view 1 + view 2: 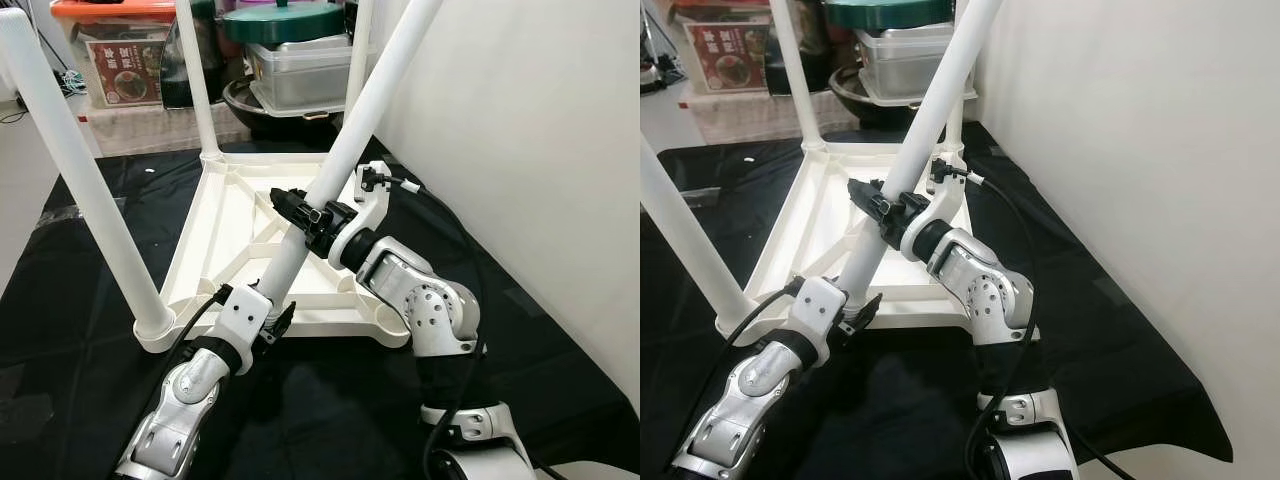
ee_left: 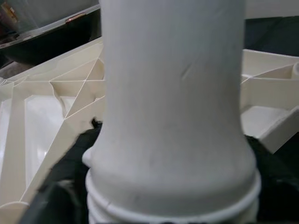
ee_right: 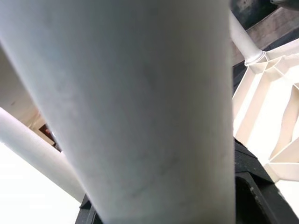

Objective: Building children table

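Note:
A white plastic tabletop (image 1: 235, 230) lies upside down on black cloth, its ribbed underside up. Three white legs stand in its corners: near left (image 1: 75, 170), far left (image 1: 195, 75), far right (image 1: 358, 60). A loose fourth leg (image 1: 345, 150) leans steeply over the tabletop. My left gripper (image 1: 268, 322) is shut on its threaded lower end (image 2: 173, 196), just above the near edge. My right gripper (image 1: 305, 215) is shut on the same leg higher up, at its middle.
A white wall (image 1: 520, 130) runs close along the right. Behind the tabletop stand storage boxes (image 1: 115, 55), a dark pan (image 1: 265, 110) and a lidded container (image 1: 300, 65). The black cloth (image 1: 330, 410) covers the work table; bare floor (image 1: 20, 190) lies at left.

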Controlling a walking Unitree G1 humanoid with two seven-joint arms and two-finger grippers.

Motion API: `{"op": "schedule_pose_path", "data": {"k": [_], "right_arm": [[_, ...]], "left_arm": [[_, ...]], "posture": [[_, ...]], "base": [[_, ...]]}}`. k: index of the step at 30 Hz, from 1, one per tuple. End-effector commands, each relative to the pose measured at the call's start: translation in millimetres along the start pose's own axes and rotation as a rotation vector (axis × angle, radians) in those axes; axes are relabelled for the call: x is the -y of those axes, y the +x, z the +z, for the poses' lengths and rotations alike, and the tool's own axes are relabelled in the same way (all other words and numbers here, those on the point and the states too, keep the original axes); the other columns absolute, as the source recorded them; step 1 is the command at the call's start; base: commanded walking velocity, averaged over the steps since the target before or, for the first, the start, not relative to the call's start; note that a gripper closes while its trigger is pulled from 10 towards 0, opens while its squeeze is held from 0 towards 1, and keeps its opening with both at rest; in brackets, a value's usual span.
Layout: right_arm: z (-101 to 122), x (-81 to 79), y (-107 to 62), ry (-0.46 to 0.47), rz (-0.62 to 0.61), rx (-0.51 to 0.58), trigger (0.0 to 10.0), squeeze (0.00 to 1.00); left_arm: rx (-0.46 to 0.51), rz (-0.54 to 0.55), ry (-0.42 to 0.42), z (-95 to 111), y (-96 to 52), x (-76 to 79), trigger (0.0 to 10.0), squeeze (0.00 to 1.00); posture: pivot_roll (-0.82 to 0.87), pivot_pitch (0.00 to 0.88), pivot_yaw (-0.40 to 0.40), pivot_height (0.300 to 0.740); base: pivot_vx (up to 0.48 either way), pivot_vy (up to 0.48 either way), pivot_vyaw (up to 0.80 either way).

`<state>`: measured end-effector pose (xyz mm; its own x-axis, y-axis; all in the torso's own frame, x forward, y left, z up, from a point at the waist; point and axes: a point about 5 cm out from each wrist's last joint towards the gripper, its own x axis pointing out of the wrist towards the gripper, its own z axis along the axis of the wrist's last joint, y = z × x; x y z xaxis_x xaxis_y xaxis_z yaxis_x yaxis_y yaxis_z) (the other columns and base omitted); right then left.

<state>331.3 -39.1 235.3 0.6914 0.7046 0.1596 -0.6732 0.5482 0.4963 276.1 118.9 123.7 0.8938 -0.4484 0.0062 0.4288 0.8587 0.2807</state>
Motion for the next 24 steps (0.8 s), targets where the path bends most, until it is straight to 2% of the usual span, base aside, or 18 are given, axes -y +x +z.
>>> {"op": "schedule_pose_path", "data": {"k": [1, 5, 6, 7, 8, 9, 11, 12, 14, 18, 19, 20, 22, 24], "right_arm": [[-7, -12.0, 5.6, 0.006, 0.064, -0.026, 0.0, 0.00], [-1, -5.6, 5.4, -0.016, 0.025, -0.003, 0.0, 0.00], [6, 1.5, 5.4, -0.047, -0.010, 0.020, 0.0, 0.00], [6, 1.5, 5.4, -0.047, -0.010, 0.020, 0.0, 0.00], [15, 10.1, 5.2, -0.090, -0.051, 0.046, 0.0, 0.00], [15, 10.1, 5.2, -0.090, -0.051, 0.046, 0.0, 0.00], [35, 27.8, 2.3, -0.177, -0.145, 0.105, 0.0, 0.00], [35, 27.8, 2.3, -0.177, -0.145, 0.105, 0.0, 0.00], [50, 39.9, -1.6, -0.233, -0.213, 0.148, 0.0, 0.00], [59, 47.1, -4.6, -0.251, -0.252, 0.172, 0.0, 0.00], [68, 51.4, -7.1, -0.261, -0.269, 0.194, 0.0, 0.00], [77, 54.7, -9.4, -0.268, -0.282, 0.216, 0.0, 0.00], [99, 60.4, -15.7, -0.275, -0.303, 0.265, 0.0, 0.00], [117, 59.4, -21.1, -0.232, -0.258, 0.310, 0.0, 0.00]], "left_arm": [[0.042, -0.022, 0.000, 10, 2.9, 1.9, 10.0, 1.00], [0.056, 0.003, 0.009, 15, 2.0, -3.1, 10.0, 1.00], [0.071, 0.013, 0.011, 19, 1.1, -5.3, 10.0, 1.00], [0.071, 0.013, 0.011, 19, 1.1, -5.3, 10.0, 1.00], [0.088, 0.018, 0.011, 25, -0.7, -6.8, 10.0, 1.00], [0.088, 0.018, 0.011, 25, -0.7, -6.8, 10.0, 1.00], [0.123, -0.003, 0.001, 34, -6.9, -5.1, 10.0, 1.00], [0.123, -0.003, 0.001, 34, -6.9, -5.1, 10.0, 1.00], [0.141, -0.048, -0.012, 39, -12.8, 0.3, 10.0, 1.00], [0.130, -0.065, -0.016, 37, -15.8, 3.1, 10.0, 1.00], [0.096, -0.057, -0.007, 31, -17.1, 2.7, 10.0, 0.93], [0.071, -0.043, 0.005, 26, -18.4, 1.7, 10.0, 0.00], [0.042, -0.008, 0.005, 20, -21.7, 0.1, 10.0, 0.00], [0.025, 0.008, 0.005, 17, -24.8, 0.7, 10.0, 0.00]], "posture": [[0.07, 0.000, -0.051, 0.740], [0.07, 0.000, -0.052, 0.740], [0.07, 0.000, -0.052, 0.740], [0.07, 0.000, -0.052, 0.740], [0.08, 0.000, -0.054, 0.740], [0.08, 0.000, -0.054, 0.740], [0.08, 0.000, -0.054, 0.740], [0.08, 0.000, -0.054, 0.740], [0.08, 0.000, -0.055, 0.740], [0.09, 0.000, -0.057, 0.740], [0.09, 0.000, -0.056, 0.740], [0.09, 0.000, -0.055, 0.740], [0.09, 0.000, -0.053, 0.740], [0.09, 0.000, -0.052, 0.740]], "base": [[0.000, 0.000, 0.00], [0.000, 0.000, 0.00], [0.000, 0.000, 0.00], [0.000, 0.000, 0.00], [0.000, 0.000, 0.00], [0.000, 0.000, 0.00], [0.000, 0.000, 0.00], [0.000, 0.000, 0.00], [0.000, 0.000, 0.00], [0.000, 0.000, 0.00], [0.000, 0.000, 0.00], [0.000, 0.000, 0.00], [0.000, 0.000, 0.00], [0.000, 0.000, 0.00]]}}
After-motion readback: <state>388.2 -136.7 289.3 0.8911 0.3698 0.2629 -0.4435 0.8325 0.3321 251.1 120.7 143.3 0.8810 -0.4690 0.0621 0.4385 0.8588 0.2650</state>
